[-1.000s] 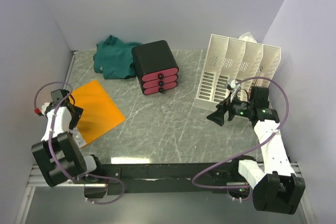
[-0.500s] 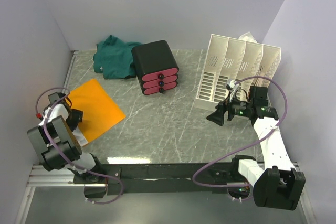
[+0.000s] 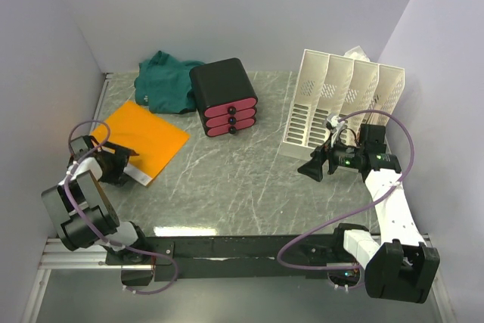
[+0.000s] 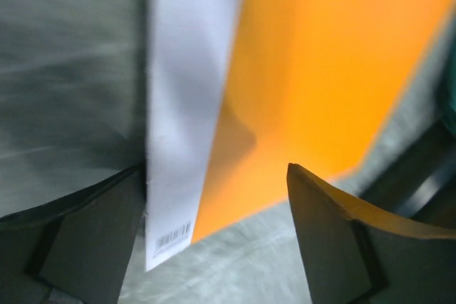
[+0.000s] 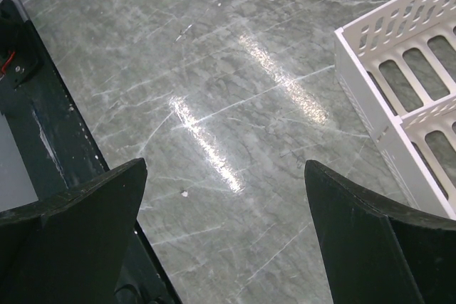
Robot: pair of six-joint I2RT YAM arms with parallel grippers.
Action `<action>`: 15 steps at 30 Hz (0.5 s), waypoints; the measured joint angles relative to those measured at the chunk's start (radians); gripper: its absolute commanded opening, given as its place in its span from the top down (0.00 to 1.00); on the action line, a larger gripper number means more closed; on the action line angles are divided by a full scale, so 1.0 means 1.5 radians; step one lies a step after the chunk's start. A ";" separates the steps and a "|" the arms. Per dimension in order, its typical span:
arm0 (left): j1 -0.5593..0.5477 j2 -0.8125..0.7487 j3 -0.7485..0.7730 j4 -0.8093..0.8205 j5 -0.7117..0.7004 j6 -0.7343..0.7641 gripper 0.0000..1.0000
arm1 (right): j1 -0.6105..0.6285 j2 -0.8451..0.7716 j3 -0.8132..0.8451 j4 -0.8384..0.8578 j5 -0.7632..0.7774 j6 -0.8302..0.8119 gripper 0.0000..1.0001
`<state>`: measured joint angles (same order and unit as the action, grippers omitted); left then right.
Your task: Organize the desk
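Observation:
The desk [image 3: 249, 183] is a grey-green marbled top. An orange envelope [image 3: 147, 135] lies flat at its left, a white barcoded strip [image 3: 141, 176] along its near edge. My left gripper [image 3: 123, 166] sits low at that near corner. In the left wrist view the jaws of the left gripper [image 4: 217, 172] stand apart, straddling the white strip [image 4: 185, 105] and the orange envelope [image 4: 320, 69]; the strip's edge lies against the left finger [image 4: 92, 240]. My right gripper [image 3: 311, 169] hovers open at the right, and only bare desk [image 5: 235, 69] shows between the fingers of that right gripper [image 5: 225, 165].
A black drawer box [image 3: 224, 97] with pink fronts stands at the back centre, a green cloth [image 3: 165, 81] bunched to its left. A white slotted file rack [image 3: 344, 104] stands at the back right, its corner [image 5: 399, 83] close to my right gripper. A black rail [image 3: 242, 246] lines the front edge.
The orange envelope has turned and slid away from the front edge toward the drawer box. My left gripper has swung in behind its near corner and narrowed slightly. The right arm barely moved.

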<state>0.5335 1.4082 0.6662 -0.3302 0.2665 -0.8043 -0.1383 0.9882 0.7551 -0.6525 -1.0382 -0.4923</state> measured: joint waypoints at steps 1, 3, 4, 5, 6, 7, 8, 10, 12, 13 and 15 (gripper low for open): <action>0.000 0.003 -0.007 0.019 0.036 0.001 0.06 | 0.000 0.000 0.000 0.000 0.000 0.000 0.00; 0.000 0.007 -0.020 0.051 0.097 0.002 0.04 | -0.002 0.000 0.000 0.000 0.000 0.000 0.00; 0.000 0.009 -0.023 0.060 0.115 0.003 0.03 | -0.003 0.000 0.000 0.000 0.000 0.000 0.00; 0.000 0.010 -0.027 0.068 0.132 0.005 0.03 | -0.003 0.000 0.000 0.000 0.000 0.000 0.00; 0.000 0.010 -0.031 0.076 0.147 0.005 0.03 | -0.003 0.000 0.000 0.000 0.000 0.000 0.00; 0.000 0.010 -0.034 0.080 0.157 0.006 0.03 | -0.003 0.000 0.000 -0.001 0.000 0.000 0.00; 0.000 0.010 -0.036 0.084 0.164 0.009 0.03 | -0.004 0.000 0.000 -0.001 0.000 0.000 0.00; 0.000 0.009 -0.040 0.090 0.177 0.015 0.03 | -0.004 0.000 0.000 -0.002 0.000 0.000 0.00; 0.000 0.007 -0.046 0.098 0.185 0.018 0.03 | -0.004 0.000 0.000 -0.004 0.000 0.000 0.00; 0.000 0.007 -0.048 0.101 0.188 0.020 0.04 | -0.004 0.000 0.000 -0.005 0.000 0.000 0.00; 0.000 0.007 -0.049 0.104 0.192 0.020 0.06 | -0.004 0.000 0.000 -0.005 0.000 0.000 0.00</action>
<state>0.5331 1.4181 0.5926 -0.1741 0.5549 -0.7746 -0.1444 0.9882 0.7551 -0.6598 -1.0386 -0.4927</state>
